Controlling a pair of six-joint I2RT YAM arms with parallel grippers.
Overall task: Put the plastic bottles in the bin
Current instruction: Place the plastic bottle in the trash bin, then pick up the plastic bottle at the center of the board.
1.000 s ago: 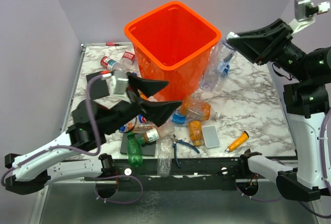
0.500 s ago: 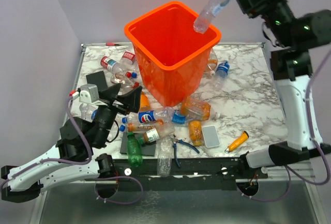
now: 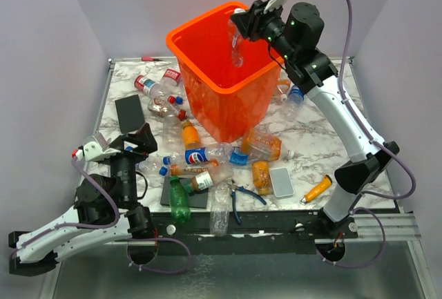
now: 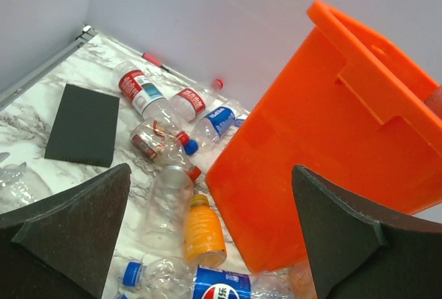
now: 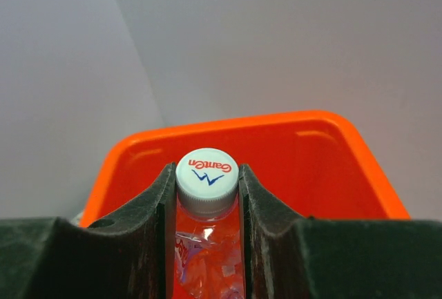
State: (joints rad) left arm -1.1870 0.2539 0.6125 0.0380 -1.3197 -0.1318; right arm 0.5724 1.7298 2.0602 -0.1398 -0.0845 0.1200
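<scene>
One bottle hangs from right hand over bin

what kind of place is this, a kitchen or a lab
Most likely a robot test cell: two arms bolted to a marble-patterned table, plain walls boxing it in, and plastic bottles strewn around an orange bin.

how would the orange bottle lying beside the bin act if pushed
The orange bottle lies on its side, so it will probably roll. It looks opaque, perhaps full, so likely heavier than the clear bottle beside it.
</scene>
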